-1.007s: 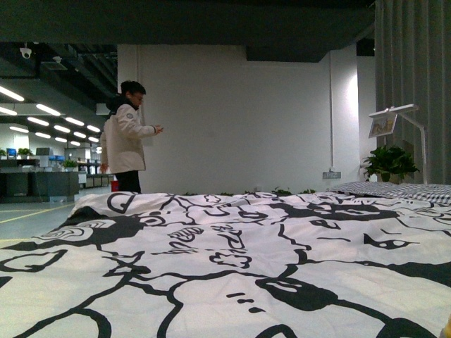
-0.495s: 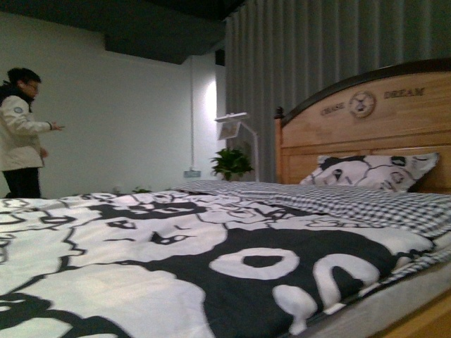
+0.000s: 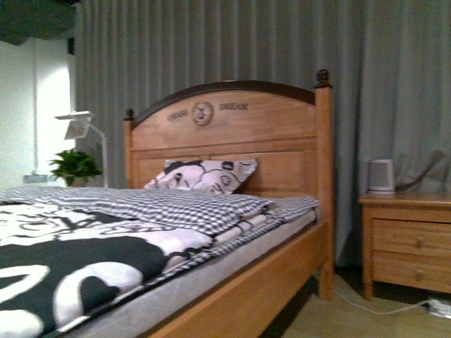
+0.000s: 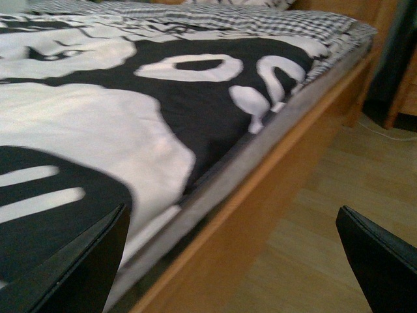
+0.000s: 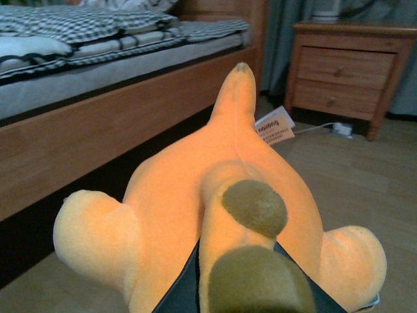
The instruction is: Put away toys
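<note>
Grips the toy [image 5: 221, 189] in the right pincer [image 5: 238, 290], with dark fingers [image 5: 181, 295] closed against a stubby limb at the near end. Hangs clear of the floor [image 5: 365, 182], just beside the rail of the bed [image 5: 111, 130] and not on the mattress. Runs lengthwise straight away from the wrist, with the broad orange body nearest, narrowing to a pointed tip aimed toward the headboard end and the nightstand [image 5: 342, 72]. Carries two olive-brown pads on the near limb, a white printed tag [image 5: 273, 125] by the far tip, and a rounded limb out to either side. No telling face or eye from this angle. Holds nothing in the left pincer [image 4: 228, 261], spread wide with one blade over the black-and-white quilt [image 4: 130, 124], the other over bare floor and the bed edge between. From the front, only the room: headboard [image 3: 225, 134] with a carved badge, patterned pillow [image 3: 201, 176] leaning on it, a checked cover folded back over the quilt, lamp [image 3: 77, 123] and plant [image 3: 74, 165] beyond the far side, grey curtain [image 3: 282, 42] behind, nightstand at the right. Gives the toy in the right wrist view alone, the quilt's big white loops close up only in the left wrist view, and the whole headboard only from the front.
</note>
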You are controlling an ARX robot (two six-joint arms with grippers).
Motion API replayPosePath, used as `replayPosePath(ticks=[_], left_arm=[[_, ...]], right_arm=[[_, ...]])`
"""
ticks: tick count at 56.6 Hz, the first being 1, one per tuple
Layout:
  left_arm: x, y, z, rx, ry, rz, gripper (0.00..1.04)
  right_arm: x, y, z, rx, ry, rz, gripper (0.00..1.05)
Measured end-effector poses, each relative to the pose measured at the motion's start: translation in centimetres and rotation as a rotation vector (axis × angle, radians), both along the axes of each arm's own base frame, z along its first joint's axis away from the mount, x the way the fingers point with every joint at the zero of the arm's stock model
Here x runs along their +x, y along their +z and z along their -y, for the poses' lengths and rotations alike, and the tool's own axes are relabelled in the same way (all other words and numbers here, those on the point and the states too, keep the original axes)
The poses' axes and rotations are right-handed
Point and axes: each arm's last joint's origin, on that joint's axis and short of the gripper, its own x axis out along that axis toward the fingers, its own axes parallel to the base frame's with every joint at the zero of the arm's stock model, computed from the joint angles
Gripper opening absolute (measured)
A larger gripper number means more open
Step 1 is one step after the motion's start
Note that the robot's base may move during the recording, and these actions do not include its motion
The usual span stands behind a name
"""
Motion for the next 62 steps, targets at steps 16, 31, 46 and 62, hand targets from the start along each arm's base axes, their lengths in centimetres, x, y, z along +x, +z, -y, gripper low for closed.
replayPosePath(ticks=[16, 31, 46, 62], left_arm=[[0.0, 0.0, 0.0, 0.0, 0.001, 0.0, 0.98], [0.0, 0.0, 0.0, 0.0, 0.002, 0.0, 0.98], [0.0, 0.0, 0.0, 0.0, 0.0, 0.0, 0.98], [0.0, 0.0, 0.0, 0.0, 0.0, 0.0, 0.98]], right_arm=[[0.0, 0.0, 0.0, 0.0, 0.0, 0.0, 0.09], [0.0, 0.0, -0.01, 0.0, 0.001, 0.0, 0.09], [0.0, 0.0, 0.03, 0.0, -0.006, 0.0, 0.09], [0.0, 0.0, 0.0, 0.0, 0.0, 0.0, 0.09]])
